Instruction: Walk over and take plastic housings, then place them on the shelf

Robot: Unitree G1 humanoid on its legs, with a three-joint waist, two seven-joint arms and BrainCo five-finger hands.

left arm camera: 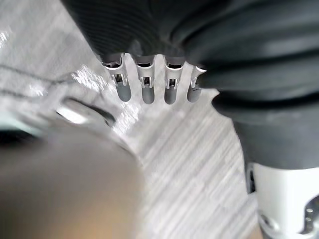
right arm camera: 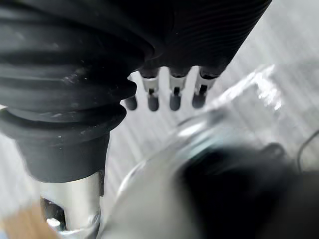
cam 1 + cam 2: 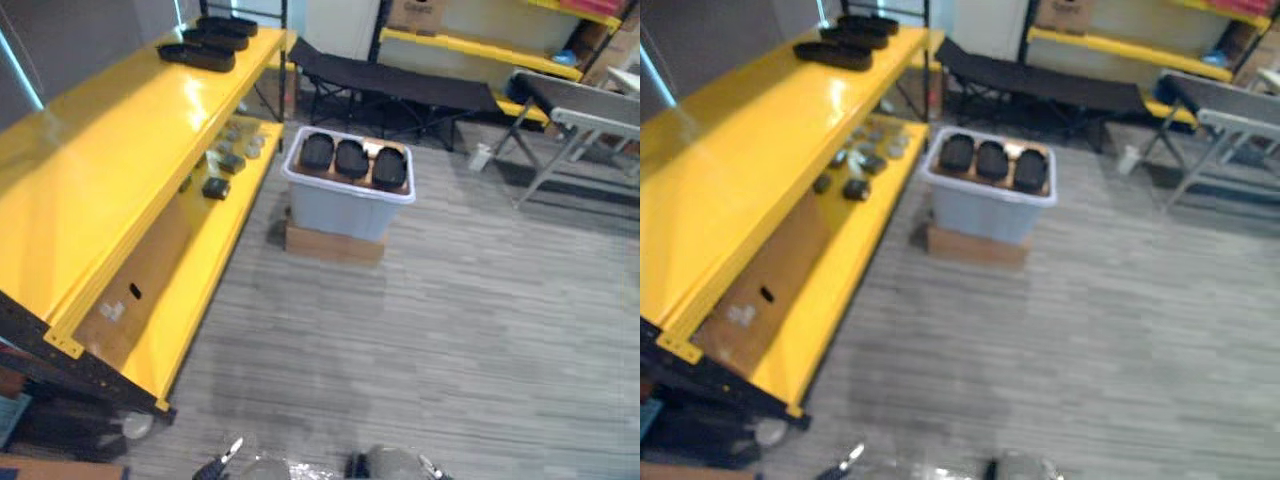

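Housings (image 3: 351, 158) untouched; left fingers (image 1: 147, 89), right fingers (image 2: 174, 97) straight, empty.

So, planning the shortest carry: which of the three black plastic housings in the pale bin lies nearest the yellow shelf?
The leftmost black oval housing, at the pale plastic bin's shelf-side end; the other two sit further right of the yellow shelf.

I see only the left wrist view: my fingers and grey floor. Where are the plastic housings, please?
Observer: Three black housings lie in a row in a pale bin on the floor ahead; the bin stands on a cardboard box.
Operator: And where do they go?
Observer: The yellow shelf stands on the robot's left; other housings lie at its far end.
Operator: Does the other hand hold something?
Observer: No, the right hand hangs open, holding nothing.
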